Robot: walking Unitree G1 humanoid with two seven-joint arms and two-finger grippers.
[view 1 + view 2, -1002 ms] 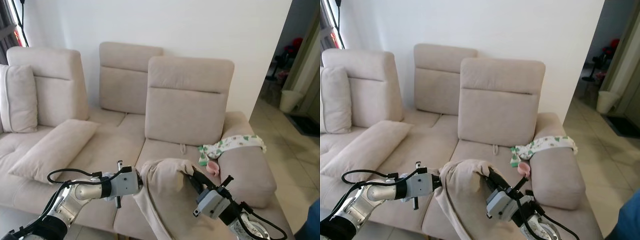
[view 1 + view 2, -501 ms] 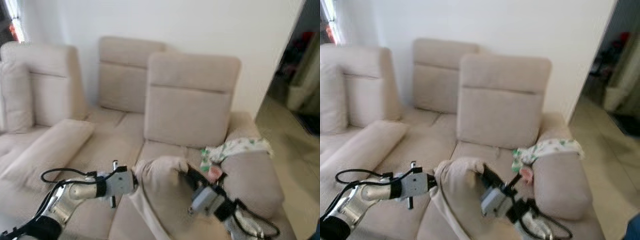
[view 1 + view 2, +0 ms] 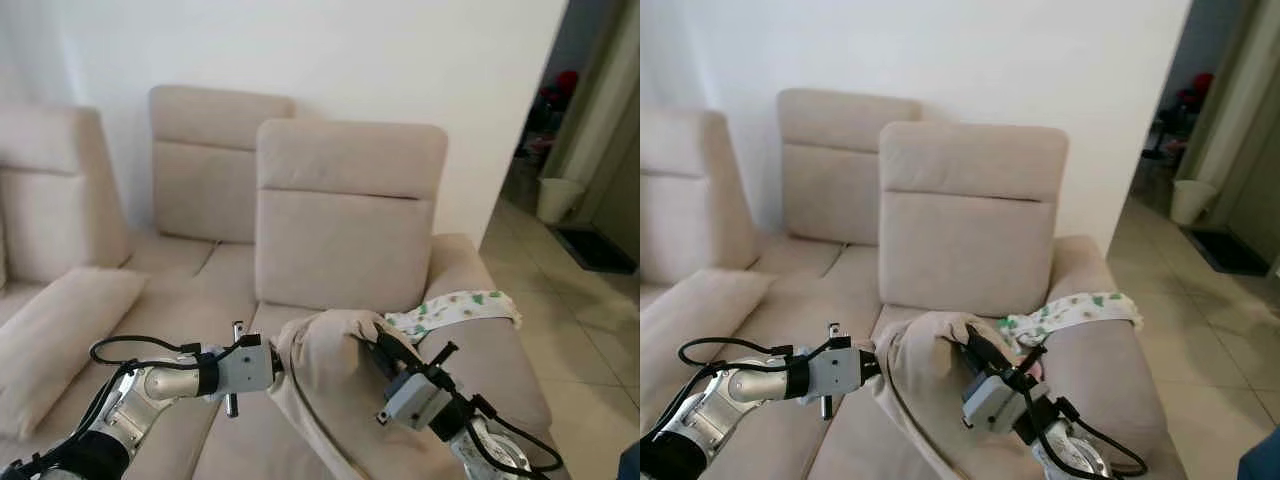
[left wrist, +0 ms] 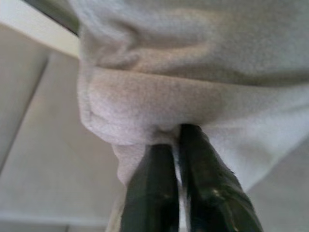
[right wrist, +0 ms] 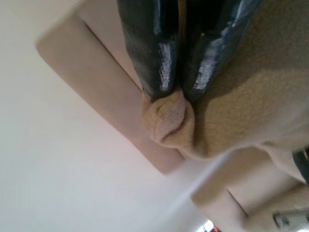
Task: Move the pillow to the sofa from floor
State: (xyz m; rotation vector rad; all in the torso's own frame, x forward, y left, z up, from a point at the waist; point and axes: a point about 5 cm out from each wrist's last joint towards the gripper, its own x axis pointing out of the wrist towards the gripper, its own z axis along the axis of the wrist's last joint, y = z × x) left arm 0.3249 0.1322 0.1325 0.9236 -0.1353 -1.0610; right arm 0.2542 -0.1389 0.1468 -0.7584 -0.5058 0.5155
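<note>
A beige pillow (image 3: 325, 365) hangs between my two grippers in front of the beige sofa (image 3: 340, 230), over the front of its seat. My left gripper (image 3: 278, 362) is shut on the pillow's left corner; in the left wrist view its black fingers (image 4: 154, 193) pinch a fold of the pillow (image 4: 159, 106). At the pillow's right side my right gripper (image 3: 372, 345) is shut on the cloth. The right wrist view shows its fingertips (image 5: 159, 58) clamped on a bunched corner of the pillow (image 5: 166, 118).
A long beige cushion (image 3: 50, 335) lies on the sofa seat at the left. A white cloth with green spots (image 3: 455, 310) is draped over the sofa's right armrest. Tiled floor (image 3: 580, 330) and a white bin (image 3: 555, 200) lie to the right.
The camera has swung to the right, so the sofa has shifted left in view. Both grippers still hold the pillow in the same pose.
</note>
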